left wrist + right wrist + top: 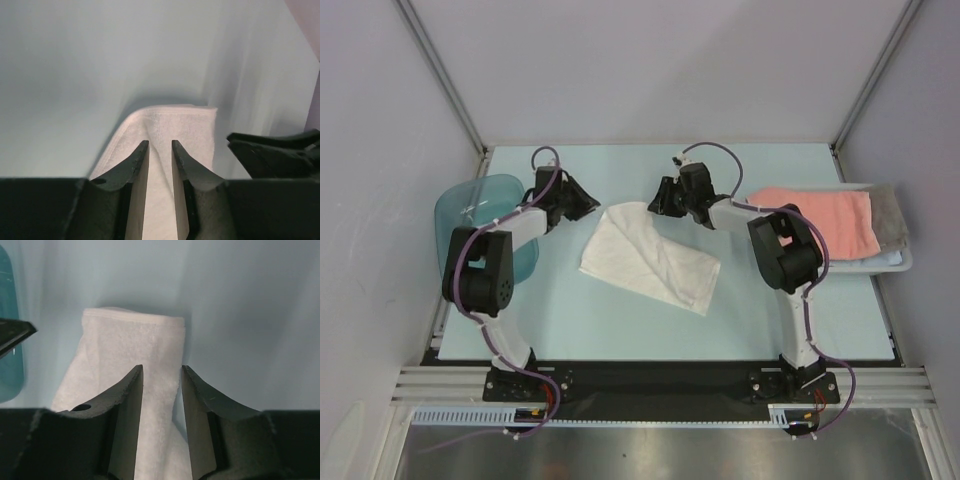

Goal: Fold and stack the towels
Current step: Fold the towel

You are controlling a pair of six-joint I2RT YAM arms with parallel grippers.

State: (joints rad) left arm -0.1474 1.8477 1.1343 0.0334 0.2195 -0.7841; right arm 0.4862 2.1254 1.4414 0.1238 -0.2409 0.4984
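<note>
A white towel [650,255] lies folded in a slanted strip at the middle of the table. My left gripper [590,203] hovers by its far left corner, jaws open and empty. The towel [172,122] shows beyond and below the fingertips of that gripper [160,144]. My right gripper [660,203] hovers just past the towel's far end, open and empty. The towel [127,340] lies under that gripper [162,369]. A salmon-pink towel [825,220] lies on a grey towel [890,212] at the right, with a pale blue edge [888,258] beneath.
A translucent blue tub [480,215] stands at the left edge behind my left arm and shows in the right wrist view [7,340]. The pink and grey towels rest on a white basket [905,264] at the right edge. Grey walls enclose the table.
</note>
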